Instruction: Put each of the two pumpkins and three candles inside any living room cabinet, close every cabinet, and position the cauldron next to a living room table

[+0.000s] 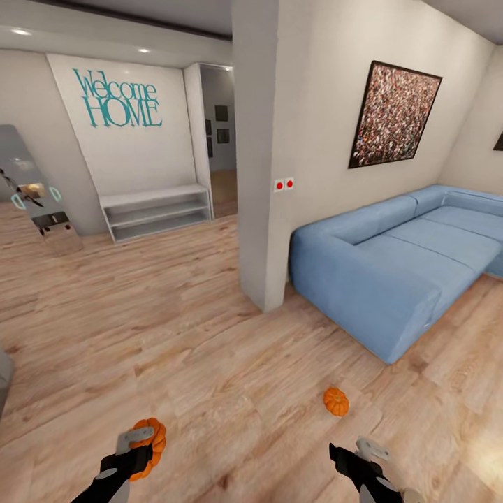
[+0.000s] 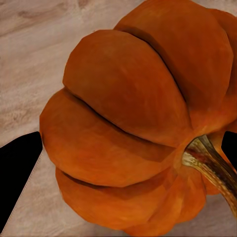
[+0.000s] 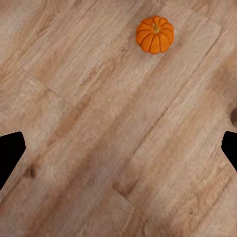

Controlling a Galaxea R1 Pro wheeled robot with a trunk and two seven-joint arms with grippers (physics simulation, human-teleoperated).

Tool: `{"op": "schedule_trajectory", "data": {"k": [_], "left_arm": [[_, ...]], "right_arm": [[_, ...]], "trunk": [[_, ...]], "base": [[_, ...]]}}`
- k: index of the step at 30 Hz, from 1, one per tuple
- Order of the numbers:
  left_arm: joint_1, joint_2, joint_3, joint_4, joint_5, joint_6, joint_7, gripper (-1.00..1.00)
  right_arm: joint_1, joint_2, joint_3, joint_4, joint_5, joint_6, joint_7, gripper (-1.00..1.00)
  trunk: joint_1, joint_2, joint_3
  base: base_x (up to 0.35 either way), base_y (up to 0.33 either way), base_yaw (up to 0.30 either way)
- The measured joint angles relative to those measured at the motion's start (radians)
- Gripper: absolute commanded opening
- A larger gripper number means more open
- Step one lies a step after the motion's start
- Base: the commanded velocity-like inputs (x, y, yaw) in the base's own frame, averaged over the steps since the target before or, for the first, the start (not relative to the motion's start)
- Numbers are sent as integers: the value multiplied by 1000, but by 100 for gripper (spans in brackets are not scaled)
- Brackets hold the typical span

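Head view: two pumpkins; one [image 1: 149,447] gripped in left tool [image 1: 137,447], one [image 1: 336,402] on floor [image 1: 209,349]. Right tool [image 1: 367,454] spread wide, empty.

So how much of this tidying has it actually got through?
Little looks finished. In hand: the left gripper is closed on one pumpkin, filling its wrist camera. Left to do: the second pumpkin lies on the wood floor ahead of the open right gripper. Candles, cabinet and cauldron are all yet to come.
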Motion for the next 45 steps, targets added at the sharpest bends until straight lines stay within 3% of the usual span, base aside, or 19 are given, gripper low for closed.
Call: {"op": "schedule_trajectory", "data": {"k": [12,20,27,45], "left_arm": [[0,-1,-6,0,0,0,1,-100],[0,-3,-20,0,1,0,1,-100],[0,-32,-26,0,2,0,8,-100],[0,-56,-35,0,2,0,14,-100]], "right_arm": [[0,0,0,-1,-5,-6,4,100],[0,0,0,0,-9,-6,6,100],[0,0,-1,1,-9,-7,9,100],[0,0,-1,5,-9,-37,9,100]], "trunk": [[0,0,0],[0,0,4],[0,0,8],[0,0,11]], "base": [[299,78,-1],[327,1,-188],[332,0,-160],[322,47,-78]]}}
